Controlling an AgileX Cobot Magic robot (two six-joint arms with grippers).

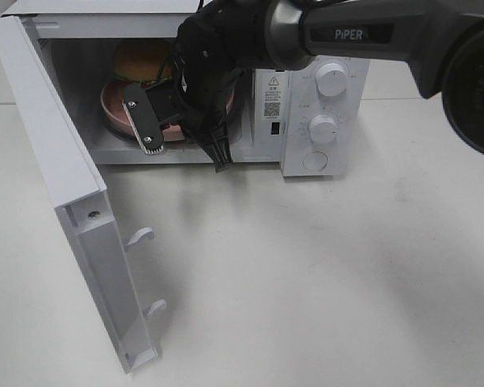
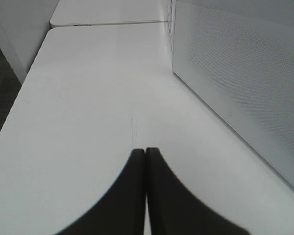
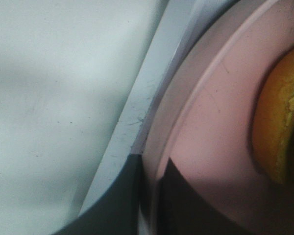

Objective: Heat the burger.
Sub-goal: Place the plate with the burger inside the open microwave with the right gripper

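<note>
- Table (image 1: 347, 282): white and broad, carrying the microwave (image 1: 286, 149) at the far edge.
- Microwave: door (image 1: 56, 161) swung wide open to the left, latch hooks (image 1: 141, 235) pointing out over the table.
- Right arm (image 1: 363, 36): reaching across from the right into the open cavity, filling much of the opening.
- Plate (image 1: 114, 109): pink, inside the cavity on its left side, with the near rim close to the front sill as far as the wrist view shows.
- Burger (image 1: 141, 63): on that plate, inside the microwave, partly hidden behind the arm.
- Right hand (image 3: 148, 205): pinching the thin rim of the plate, one finger above and one below.
- Left hand (image 2: 145, 152): pressed together on nothing, high over the table beside the microwave's perforated side wall.
- Likely trouble: a grip on the rim alone, so a tilt on release or a late opening could drag the plate back over the sill and topple the tall burger.
- Also possible: wrist or cables snagging the cavity edge on the way out, nudging the plate.
- Last: door swung shut too early, striking the arm, or left unlatched, so no heating.
</note>
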